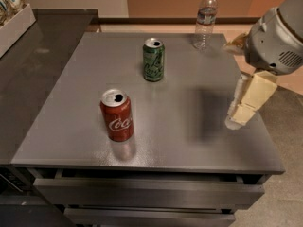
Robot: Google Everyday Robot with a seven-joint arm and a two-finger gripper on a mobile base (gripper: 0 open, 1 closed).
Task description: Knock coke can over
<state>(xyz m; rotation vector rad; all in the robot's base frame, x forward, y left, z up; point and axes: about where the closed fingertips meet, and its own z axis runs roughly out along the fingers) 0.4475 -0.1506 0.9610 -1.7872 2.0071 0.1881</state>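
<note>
The red coke can stands upright on the grey table, near its front left, with its silver top open. My gripper hangs from the grey arm over the table's right edge, pointing down, well to the right of the coke can and apart from it. It holds nothing that I can see. Its shadow lies on the table just to its left.
A green can stands upright behind the coke can, toward the table's middle back. A clear plastic bottle stands at the back right corner. A dark counter with a white box adjoins the table's left side. Drawers run below the front edge.
</note>
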